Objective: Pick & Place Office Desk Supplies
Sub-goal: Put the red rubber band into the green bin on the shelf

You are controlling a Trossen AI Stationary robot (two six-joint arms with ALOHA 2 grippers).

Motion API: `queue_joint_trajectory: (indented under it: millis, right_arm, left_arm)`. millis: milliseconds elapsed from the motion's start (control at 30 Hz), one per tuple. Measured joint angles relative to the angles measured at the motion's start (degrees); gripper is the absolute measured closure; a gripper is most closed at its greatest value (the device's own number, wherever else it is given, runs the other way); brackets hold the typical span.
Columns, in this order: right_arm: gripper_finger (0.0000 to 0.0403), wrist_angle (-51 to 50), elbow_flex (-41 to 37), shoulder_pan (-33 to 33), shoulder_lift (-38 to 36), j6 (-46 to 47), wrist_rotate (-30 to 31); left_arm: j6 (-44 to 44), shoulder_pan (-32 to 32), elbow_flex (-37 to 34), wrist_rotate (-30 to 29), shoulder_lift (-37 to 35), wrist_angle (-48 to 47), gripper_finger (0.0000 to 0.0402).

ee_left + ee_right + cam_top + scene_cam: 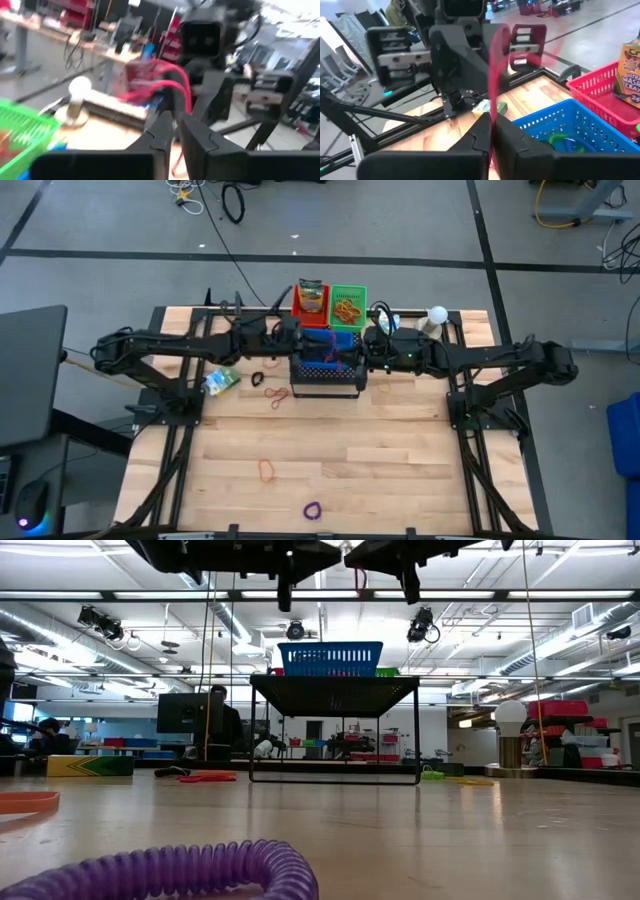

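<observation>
A red rubber band point(335, 360) is held by my right gripper alone above the blue basket point(330, 340), which stands on the black perforated box point(325, 377). My left gripper point(173, 132) comes from the table's left, slightly open and empty. My right gripper point(492, 131) comes from the right, shut on the band. Loose on the table lie a green-white box point(220, 380), red bands point(277, 397), an orange band point(267, 470) and a purple loop point(313, 509). My left gripper holds nothing between its two fingers, which lie about level and point toward the table's right. The band is lifted clear and held only by the other gripper. My right gripper pinches a strand of the same band point(493, 112) between its two fingers, coming nearly level from the table's right. The strand runs on from the fingers in a curve, clear of the blue basket point(570, 125).
A red basket point(310, 305) with a crayon box and a green basket point(348, 305) with rubber bands stand behind the blue one. A white ball on a stand point(437, 315) is at the far right. The near half of the table is mostly bare wood.
</observation>
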Motion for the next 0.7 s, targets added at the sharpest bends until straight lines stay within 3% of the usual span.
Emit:
queue_joint_trajectory:
  millis: [200,333,600,700]
  right_arm:
    - [0.0395,-0.2,0.1,-2.1,-2.0,0.0,1.6]
    - [0.0398,-0.3,0.1,-5.0,-3.7,0.3,1.8]
    - [0.0400,-3.2,2.8,-11.5,-2.8,3.3,2.4]
    - [0.0401,-4.4,4.8,-15.0,-1.6,5.5,2.1]
  left_arm:
    - [1.8,2.3,0.0,-0.6,-7.4,-16.9,0.0314]
    - [5.8,2.8,-0.6,-4.5,-11.2,-24.9,0.0319]
    - [-0.8,6.5,-17.7,-6.2,-18.9,-11.8,0.0389]
    - [-3.0,7.0,-23.0,-8.8,-20.9,-5.6,0.0395]
